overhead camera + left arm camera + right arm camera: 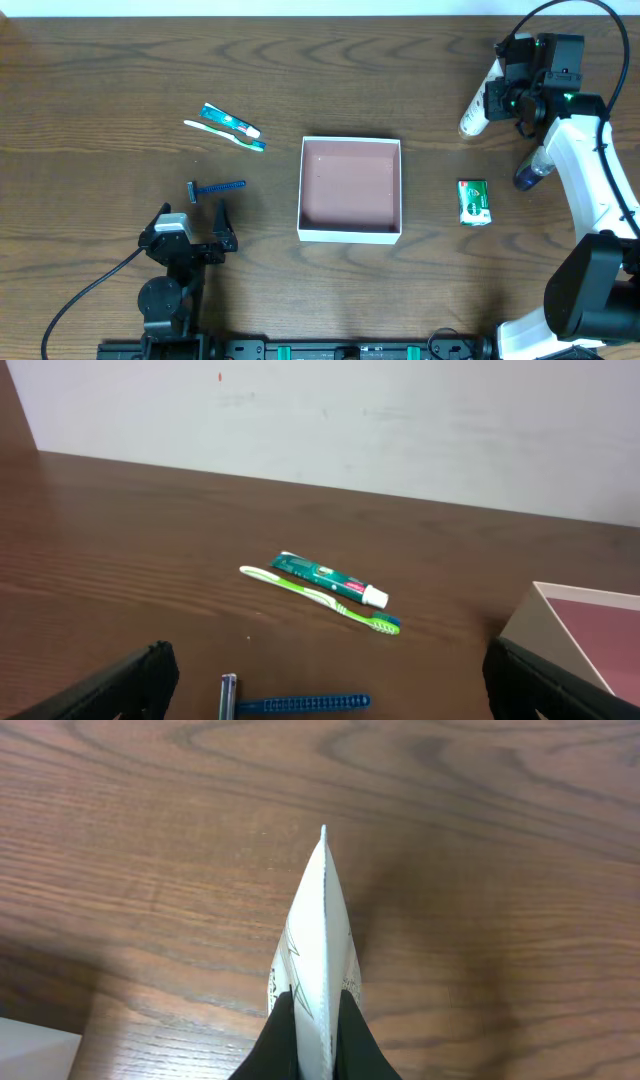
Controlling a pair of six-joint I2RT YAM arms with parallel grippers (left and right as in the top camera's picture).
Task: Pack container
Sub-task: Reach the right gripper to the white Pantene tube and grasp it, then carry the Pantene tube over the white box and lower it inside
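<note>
The container (350, 236), a square white-walled box with a pinkish-brown floor, sits empty at the table's middle; its corner shows in the left wrist view (540, 622). My right gripper (500, 100) is shut on a white tube (475, 112) at the far right, above the table; in the right wrist view the tube (320, 930) sticks out between the fingers (313, 1040). My left gripper (195, 215) is open and empty at the front left, just short of a blue razor (215, 188), which lies between the fingers (335, 685) in the left wrist view (300, 703).
A green toothpaste tube (230, 121) and a green toothbrush (225, 133) lie side by side at the left, and show in the left wrist view (330, 580). A green soap box (473, 201) lies right of the container. A dark blue bottle (530, 175) is partly hidden by the right arm.
</note>
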